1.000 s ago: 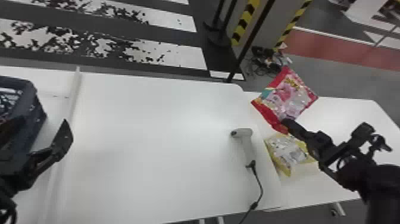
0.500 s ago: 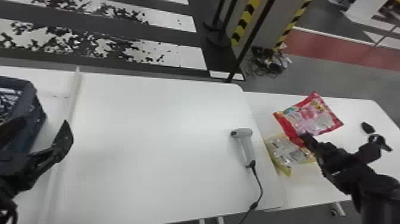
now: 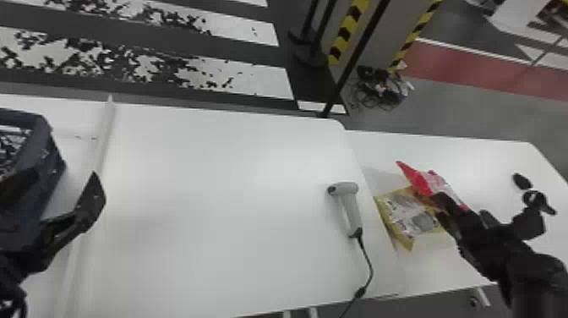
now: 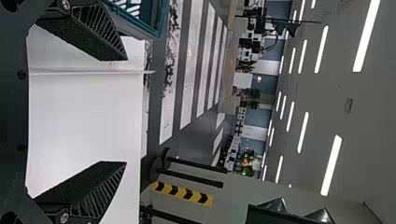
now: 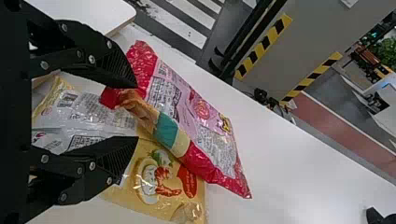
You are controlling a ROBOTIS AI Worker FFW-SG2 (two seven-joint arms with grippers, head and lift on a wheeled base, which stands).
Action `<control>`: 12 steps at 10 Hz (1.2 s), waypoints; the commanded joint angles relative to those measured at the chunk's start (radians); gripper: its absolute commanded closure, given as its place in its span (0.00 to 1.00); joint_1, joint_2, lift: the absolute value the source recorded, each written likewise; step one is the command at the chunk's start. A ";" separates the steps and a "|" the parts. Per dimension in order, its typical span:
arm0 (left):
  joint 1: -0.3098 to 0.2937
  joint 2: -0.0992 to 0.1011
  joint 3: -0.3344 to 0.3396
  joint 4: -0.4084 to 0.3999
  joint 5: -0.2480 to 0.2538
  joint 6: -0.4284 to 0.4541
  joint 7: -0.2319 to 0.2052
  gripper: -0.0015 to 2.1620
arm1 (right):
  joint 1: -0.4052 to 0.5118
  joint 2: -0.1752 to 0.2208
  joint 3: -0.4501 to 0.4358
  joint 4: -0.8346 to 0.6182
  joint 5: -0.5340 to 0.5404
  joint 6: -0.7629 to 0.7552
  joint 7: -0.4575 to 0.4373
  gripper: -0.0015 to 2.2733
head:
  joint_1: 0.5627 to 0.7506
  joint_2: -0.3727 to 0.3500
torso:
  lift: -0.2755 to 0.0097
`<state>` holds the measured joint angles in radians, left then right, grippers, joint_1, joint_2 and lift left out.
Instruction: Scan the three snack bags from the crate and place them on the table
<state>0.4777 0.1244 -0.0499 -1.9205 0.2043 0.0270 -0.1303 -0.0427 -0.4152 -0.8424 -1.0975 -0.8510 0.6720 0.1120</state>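
A hand can pass over the big white table [image 3: 219,177] between the blue crate [image 3: 48,169] and the gray scanner [image 3: 348,203]. The scanner and its black cord [image 3: 370,264] get in the way, then the red bag [image 3: 431,182] and yellow bag [image 3: 403,215] block the side table [image 3: 486,156].

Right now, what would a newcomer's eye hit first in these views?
The red-and-pink snack bag, at the right gripper, overlapping yellow snack packaging on the right-hand white table. Then the pale handheld scanner, lying near the right edge of the middle table.
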 commanded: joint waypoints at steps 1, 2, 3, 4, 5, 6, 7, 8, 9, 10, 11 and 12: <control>0.001 -0.006 -0.001 -0.002 0.000 0.000 -0.002 0.04 | 0.029 0.004 0.000 -0.050 0.000 -0.013 -0.006 0.03 | 0.70 0.03 | 0.75; 0.004 -0.009 -0.002 -0.005 -0.003 0.000 -0.002 0.04 | 0.075 0.029 0.000 -0.147 0.003 -0.035 -0.028 0.03 | 0.70 0.03 | 0.75; 0.006 -0.014 -0.004 -0.009 -0.008 0.000 -0.002 0.04 | 0.121 0.065 0.000 -0.265 0.015 -0.065 -0.032 0.03 | 0.70 0.03 | 0.75; 0.009 -0.019 -0.005 -0.015 -0.016 0.003 0.000 0.04 | 0.165 0.107 0.003 -0.387 0.041 -0.077 -0.032 0.03 | 0.70 0.03 | 0.75; 0.010 -0.022 -0.007 -0.017 -0.020 0.003 0.000 0.04 | 0.202 0.161 0.025 -0.519 0.098 -0.099 -0.032 0.03 | 0.70 0.03 | 0.75; 0.010 -0.023 -0.011 -0.017 -0.022 0.003 0.000 0.04 | 0.247 0.207 0.077 -0.641 0.159 -0.176 -0.037 0.03 | 0.70 0.03 | 0.75; 0.010 -0.028 -0.016 -0.018 -0.036 0.003 0.001 0.04 | 0.293 0.240 0.144 -0.748 0.214 -0.249 -0.052 0.03 | 0.70 0.03 | 0.75; 0.010 -0.031 -0.018 -0.023 -0.037 0.006 0.001 0.04 | 0.336 0.271 0.210 -0.837 0.267 -0.298 -0.055 0.03 | 0.70 0.03 | 0.75; 0.010 -0.037 -0.021 -0.029 -0.040 0.012 0.003 0.04 | 0.376 0.286 0.279 -0.900 0.319 -0.351 -0.055 0.03 | 0.70 0.03 | 0.75; 0.010 -0.040 -0.027 -0.031 -0.048 0.025 0.009 0.04 | 0.406 0.289 0.350 -0.929 0.363 -0.397 -0.054 0.03 | 0.70 0.03 | 0.75; 0.010 -0.042 -0.030 -0.031 -0.051 0.028 0.009 0.04 | 0.437 0.292 0.428 -0.938 0.426 -0.473 -0.055 0.03 | 0.70 0.03 | 0.75; 0.010 -0.043 -0.034 -0.031 -0.060 0.028 0.009 0.04 | 0.468 0.292 0.506 -0.937 0.474 -0.584 -0.058 0.03 | 0.70 0.03 | 0.75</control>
<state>0.4878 0.0822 -0.0818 -1.9511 0.1488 0.0540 -0.1210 0.4046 -0.1233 -0.3859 -2.0337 -0.4088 0.1548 0.0537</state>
